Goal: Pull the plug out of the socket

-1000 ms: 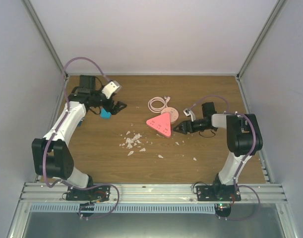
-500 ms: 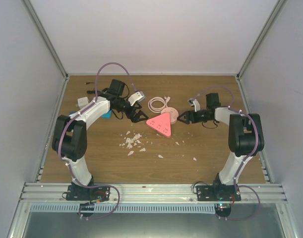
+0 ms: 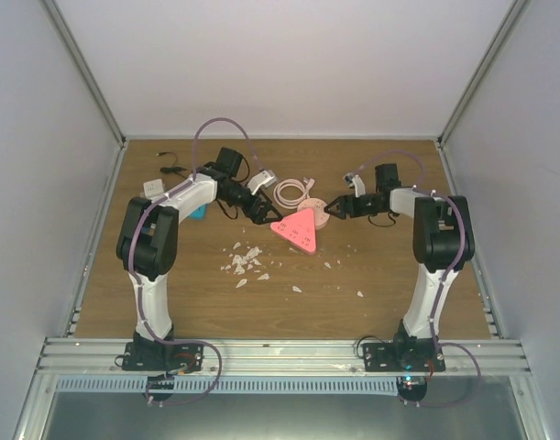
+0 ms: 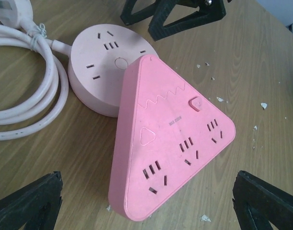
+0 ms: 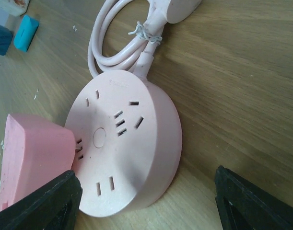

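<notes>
1. Two arms reach in toward the socket (image 3: 296, 232), a flat salmon-pink triangle lying near the middle of the table (image 3: 399, 284).
2. Socket attitude: tilted, not flat. Its far corner rests on the edge of a paler round disc (image 3: 314, 210), which sits just behind it and to the right. Both wrist views confirm the overlap. Whether any pins join the two cannot be seen.
3. Left gripper (image 3: 259, 214): positioned just left of the socket, spread wide, holding nothing. In its wrist view the two black fingers (image 4: 26, 203) stand either side of the socket's near corner, clear of it.
4. Right gripper (image 3: 335, 212): positioned just right of the socket, at the disc, spread wide with the disc between its fingers. One finger (image 5: 254, 201) stands clear of the disc. The other overlaps the disc's rim and the socket in view, and contact cannot be determined.
5. Cable (image 3: 291, 191): pale pink, coiled behind the socket and running into the disc's side. Its plug head (image 5: 177, 7) lies on the wood beyond the coil.
6. Crumbs (image 3: 246, 261): pale, scattered in front of the socket and to its left.
7. Blue block (image 3: 197, 212): well left of the socket, beyond the left gripper.
</notes>
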